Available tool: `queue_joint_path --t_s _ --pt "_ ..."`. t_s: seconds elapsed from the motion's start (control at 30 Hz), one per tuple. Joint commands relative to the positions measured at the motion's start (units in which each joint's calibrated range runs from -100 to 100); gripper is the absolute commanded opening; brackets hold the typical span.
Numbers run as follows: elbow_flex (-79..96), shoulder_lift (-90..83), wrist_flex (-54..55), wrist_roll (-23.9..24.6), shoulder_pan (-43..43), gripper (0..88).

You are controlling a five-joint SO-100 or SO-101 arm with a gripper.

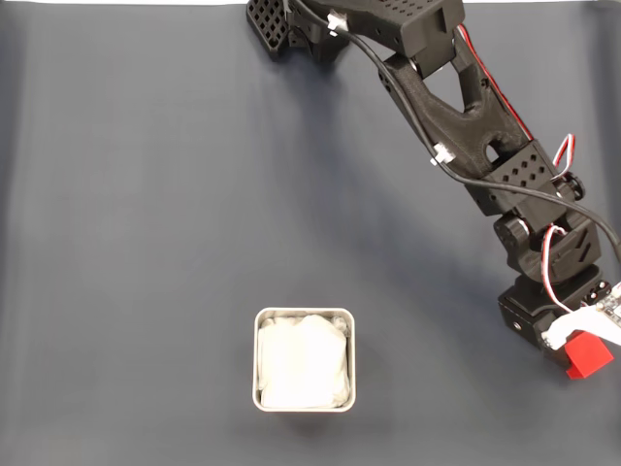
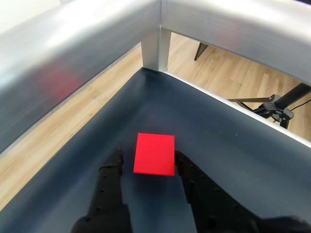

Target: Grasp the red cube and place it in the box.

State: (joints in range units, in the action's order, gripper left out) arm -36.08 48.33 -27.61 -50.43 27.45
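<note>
The red cube point(image 1: 589, 355) rests on the dark mat at the far right edge of the fixed view, just below the arm's wrist. In the wrist view the red cube point(image 2: 154, 154) lies between the two black fingers of my gripper point(image 2: 149, 162). The right finger point(image 2: 187, 167) is against the cube's side, while a narrow strip of mat shows between the cube and the left finger point(image 2: 115, 165). The gripper is open around the cube. The box point(image 1: 257, 361), silvery with white crumpled lining, stands at the lower middle of the fixed view, far left of the cube.
The black arm point(image 1: 456, 107) stretches from its base at the top centre down to the right. In the wrist view an aluminium frame rail point(image 2: 160, 43) and corner post border the mat's edge close beyond the cube, with wooden floor and a tripod point(image 2: 274, 107) behind.
</note>
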Motion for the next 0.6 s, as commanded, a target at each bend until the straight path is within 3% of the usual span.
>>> queue_joint_path --t_s 0.0,0.23,0.57 --pt "-0.15 -3.27 0.56 -0.34 0.18 19.5" --pt "0.58 -3.87 0.47 -0.54 0.18 13.6" --pt "0.77 -4.22 0.31 -0.54 0.18 11.7"
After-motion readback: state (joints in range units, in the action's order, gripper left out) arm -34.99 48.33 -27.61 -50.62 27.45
